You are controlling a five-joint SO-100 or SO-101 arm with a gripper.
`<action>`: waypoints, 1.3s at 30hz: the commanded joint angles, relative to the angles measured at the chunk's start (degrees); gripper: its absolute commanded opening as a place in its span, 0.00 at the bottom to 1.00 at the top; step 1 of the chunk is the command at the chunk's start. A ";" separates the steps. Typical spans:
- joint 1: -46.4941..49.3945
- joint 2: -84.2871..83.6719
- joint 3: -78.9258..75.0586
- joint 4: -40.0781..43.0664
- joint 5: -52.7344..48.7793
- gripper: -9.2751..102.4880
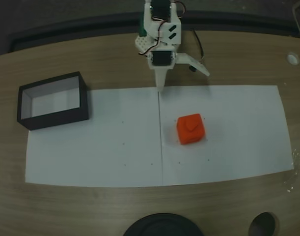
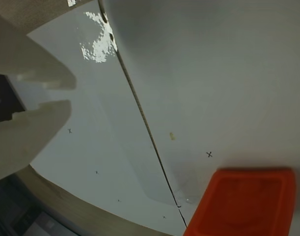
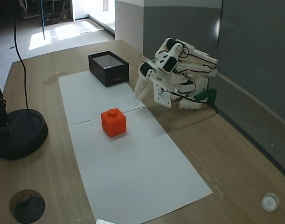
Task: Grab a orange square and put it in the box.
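Your white two-finger gripper [image 1: 181, 81] hangs folded over the far edge of the wooden desk [image 1: 115, 56], its fingers spread apart and holding nothing; one finger points down at the far edge of the white paper sheet [image 1: 105, 157], the other juts out to the right in a fixed view. The small bright orange square block with a raised bump on top [image 1: 190, 129] sits on the paper, right of the dark seam line [image 1: 160, 142] and well apart from the gripper. In the wrist view the orange block [image 2: 245, 204] shows at the bottom right corner. The rectangular black-walled open box with a pale inside [image 1: 53, 101] rests at the sheet's far left corner, partly off the paper.
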 commanded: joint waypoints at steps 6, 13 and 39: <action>0.26 1.32 -0.97 0.18 2.90 0.08; 0.26 1.32 -0.97 0.18 2.90 0.08; -11.34 -0.26 -11.51 -22.76 4.66 0.38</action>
